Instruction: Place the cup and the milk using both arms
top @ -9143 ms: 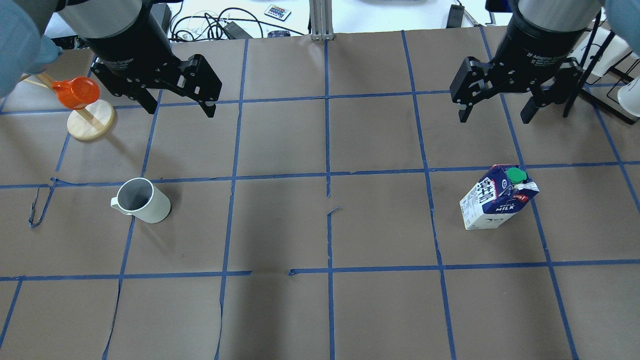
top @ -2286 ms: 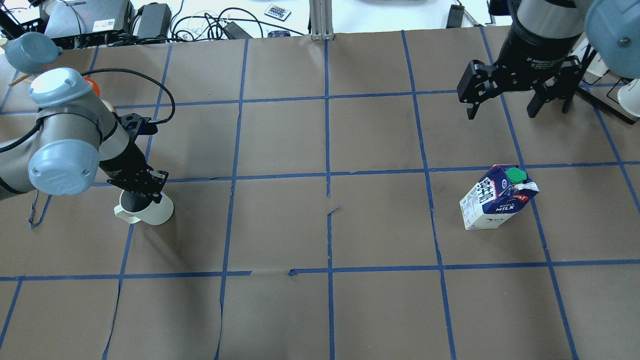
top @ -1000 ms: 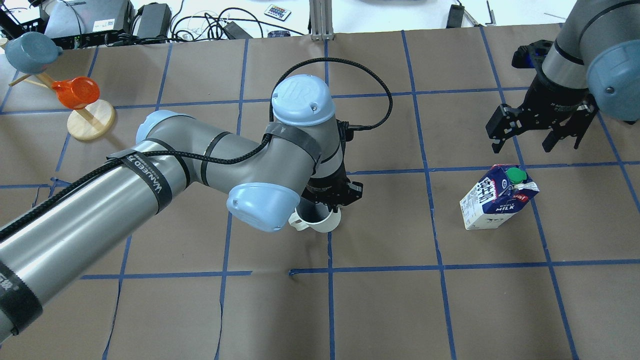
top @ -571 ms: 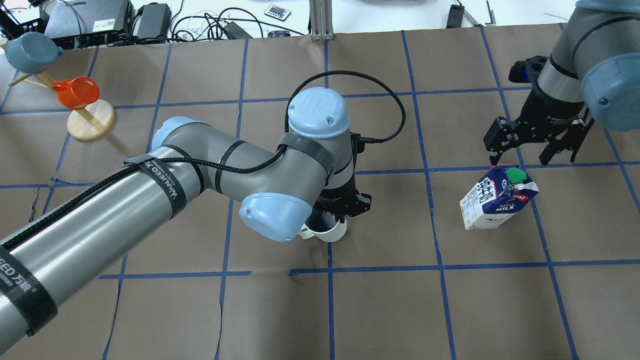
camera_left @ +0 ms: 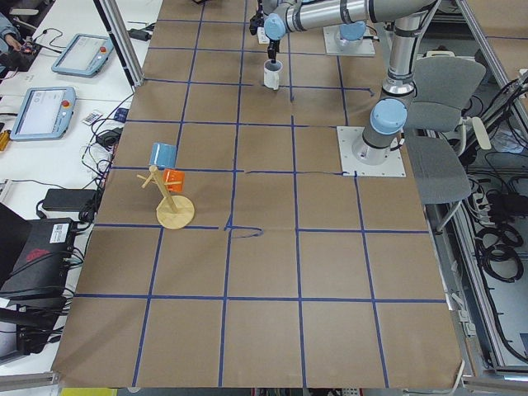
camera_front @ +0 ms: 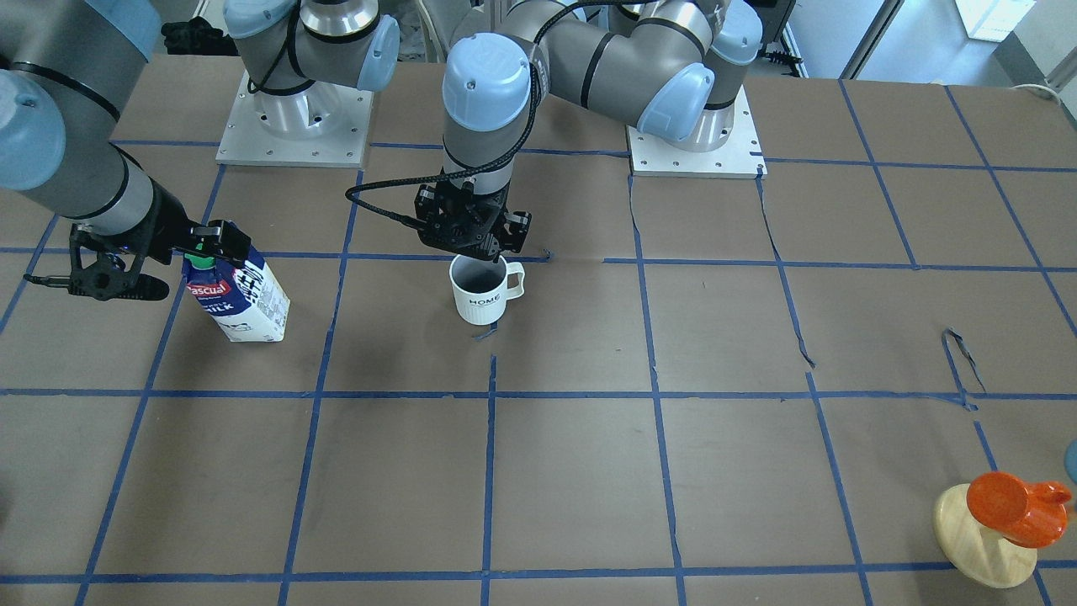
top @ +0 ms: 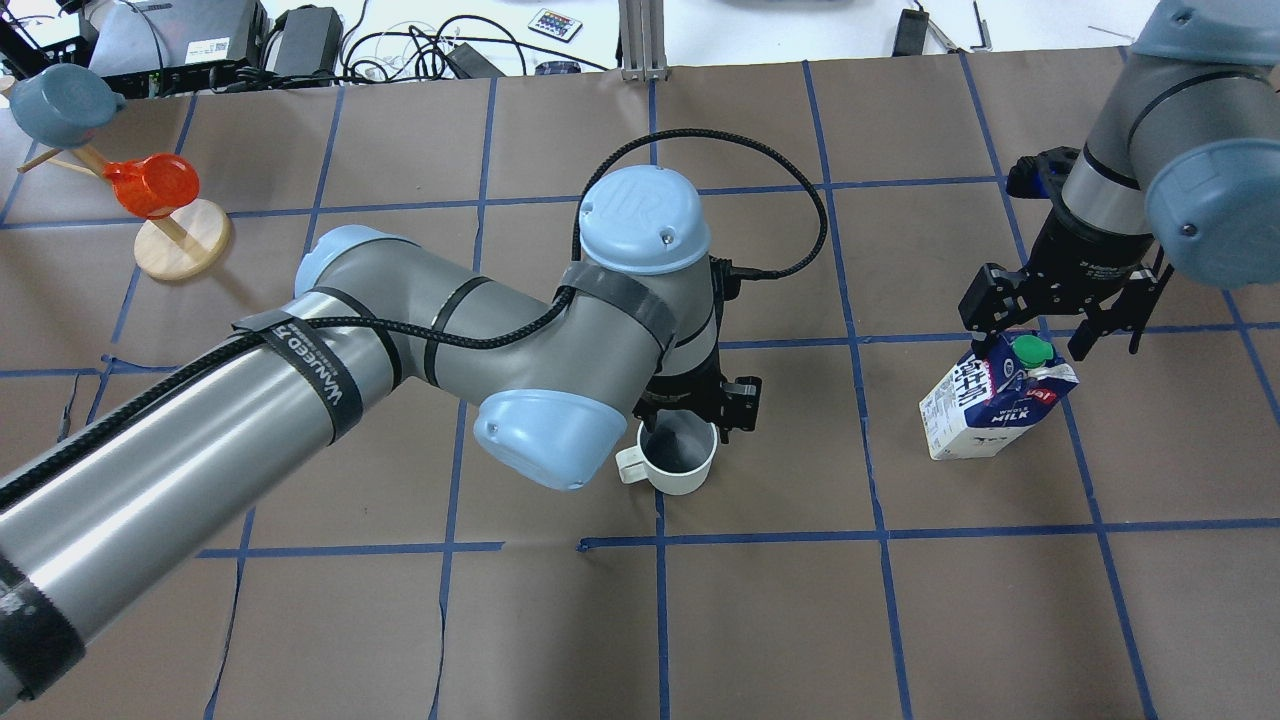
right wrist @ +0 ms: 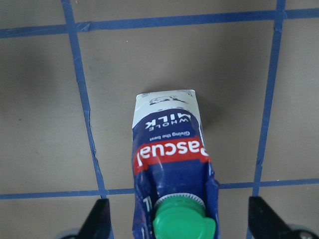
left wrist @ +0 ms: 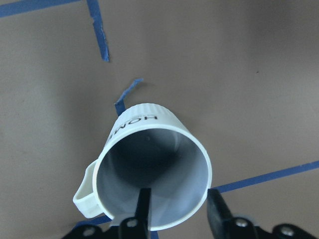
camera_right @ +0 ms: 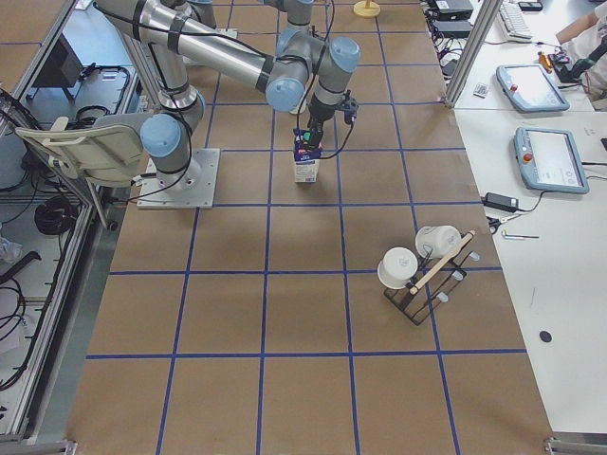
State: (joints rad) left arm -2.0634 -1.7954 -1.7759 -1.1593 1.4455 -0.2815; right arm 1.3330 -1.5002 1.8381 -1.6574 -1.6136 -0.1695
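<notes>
Since a couple of seconds ago the left gripper (left wrist: 178, 211) has let go: its fingers (left wrist: 144, 204) stand apart, astride the wall of the cup (left wrist: 149, 149), which sits mid-bench. Nearer the bench's right edge the right gripper (right wrist: 180, 216) has dropped, spread wide around the upright milk (right wrist: 169, 144), not touching.

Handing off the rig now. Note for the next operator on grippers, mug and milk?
Left gripper: open, one finger inside the white ribbed ceramic mug, one outside, not clamping.
Right gripper: open, straddling the top of the blue and white milk carton, no contact visible.
Mug stands upright at centre of the brown table; carton upright on the robot's right.
Done: mug looks placed. To do: withdraw from mug; grasp and place carton.
</notes>
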